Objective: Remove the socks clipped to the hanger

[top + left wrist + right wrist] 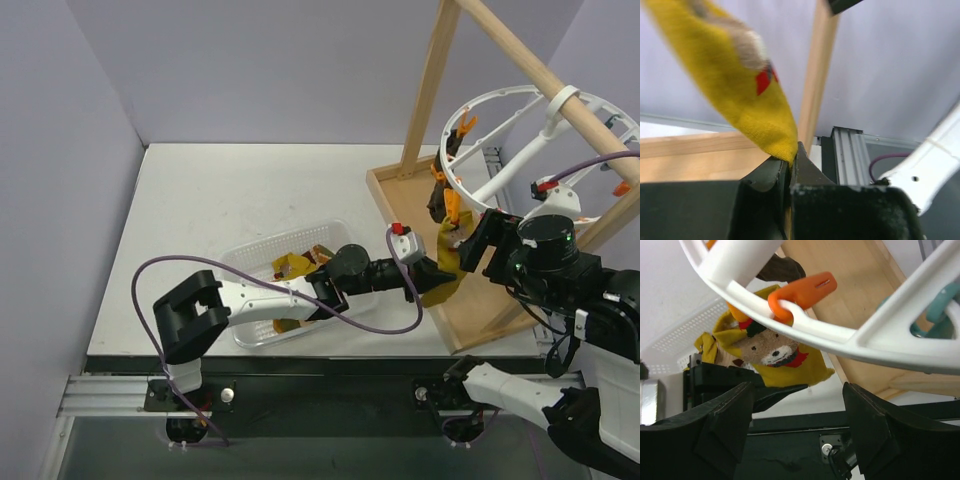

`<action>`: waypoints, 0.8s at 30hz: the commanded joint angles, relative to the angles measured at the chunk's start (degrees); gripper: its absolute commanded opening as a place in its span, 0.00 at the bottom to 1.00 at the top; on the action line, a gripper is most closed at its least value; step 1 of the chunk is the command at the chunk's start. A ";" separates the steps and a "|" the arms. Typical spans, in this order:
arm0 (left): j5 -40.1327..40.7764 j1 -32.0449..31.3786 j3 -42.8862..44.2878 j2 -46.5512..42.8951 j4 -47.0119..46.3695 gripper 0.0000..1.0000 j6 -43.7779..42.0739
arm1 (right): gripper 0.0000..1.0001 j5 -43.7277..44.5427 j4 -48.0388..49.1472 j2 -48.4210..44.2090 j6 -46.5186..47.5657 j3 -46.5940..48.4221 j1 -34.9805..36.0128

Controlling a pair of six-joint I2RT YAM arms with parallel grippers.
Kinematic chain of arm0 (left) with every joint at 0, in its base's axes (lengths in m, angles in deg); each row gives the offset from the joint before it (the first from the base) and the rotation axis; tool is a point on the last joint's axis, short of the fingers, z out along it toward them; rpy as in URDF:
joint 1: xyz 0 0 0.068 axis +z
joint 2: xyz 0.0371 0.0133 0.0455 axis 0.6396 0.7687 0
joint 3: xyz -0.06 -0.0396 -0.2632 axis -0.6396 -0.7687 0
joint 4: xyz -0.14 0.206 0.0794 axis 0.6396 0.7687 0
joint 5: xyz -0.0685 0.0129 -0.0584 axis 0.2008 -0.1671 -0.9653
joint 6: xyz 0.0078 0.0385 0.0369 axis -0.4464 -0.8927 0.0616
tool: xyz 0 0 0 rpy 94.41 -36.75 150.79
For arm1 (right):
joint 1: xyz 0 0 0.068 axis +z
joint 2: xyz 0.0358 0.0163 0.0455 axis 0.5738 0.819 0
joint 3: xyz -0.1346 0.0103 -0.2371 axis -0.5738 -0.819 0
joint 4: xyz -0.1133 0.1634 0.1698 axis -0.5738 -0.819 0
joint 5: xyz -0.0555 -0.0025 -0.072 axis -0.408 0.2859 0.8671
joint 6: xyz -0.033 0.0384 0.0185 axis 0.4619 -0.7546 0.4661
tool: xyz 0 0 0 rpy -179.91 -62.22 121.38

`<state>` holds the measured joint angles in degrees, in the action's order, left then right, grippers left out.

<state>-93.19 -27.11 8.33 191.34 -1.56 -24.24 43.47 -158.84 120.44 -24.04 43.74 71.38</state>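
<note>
The white round hanger [520, 110] hangs from the wooden pole at the right. A mustard-yellow sock [447, 258] with a bear face [774, 353] hangs from an orange clip [801, 292] on the ring [840, 336]. My left gripper [436, 274] is shut on the sock's lower tip [786, 148]. A dark brown sock [437, 202] hangs on the clip behind and shows in the right wrist view [782, 269]. My right gripper [799, 407] is open and empty, just below the ring and near the yellow sock, also in the top view [480, 242].
A clear plastic basket [250, 262] on the white table holds yellow and brown socks [296, 266]. The wooden pole frame [430, 90] stands on a wooden base board [470, 310] at the right. A teal clip [935, 315] sits on the ring.
</note>
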 commanded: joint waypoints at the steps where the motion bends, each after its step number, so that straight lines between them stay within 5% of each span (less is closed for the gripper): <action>1: 5.84 -3.08 -0.14 -6.70 6.44 0.00 -7.68 | 0.75 -1.98 -4.44 -1.86 0.83 0.30 0.03; 9: 10.42 -6.51 0.21 -8.90 13.21 0.00 -10.94 | 0.80 -7.75 -4.53 -4.85 1.54 1.79 0.03; 18: 15.51 -10.56 1.44 -9.25 17.35 0.00 -13.93 | 0.50 -18.07 4.70 -3.80 0.92 2.41 0.03; 24: 19.82 -12.41 3.37 -9.34 22.35 0.00 -16.31 | 0.51 -12.36 1.37 1.82 1.45 9.33 0.03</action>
<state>-76.76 -38.37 8.46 184.38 15.69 -38.84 28.15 -157.27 117.76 -23.17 48.28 71.38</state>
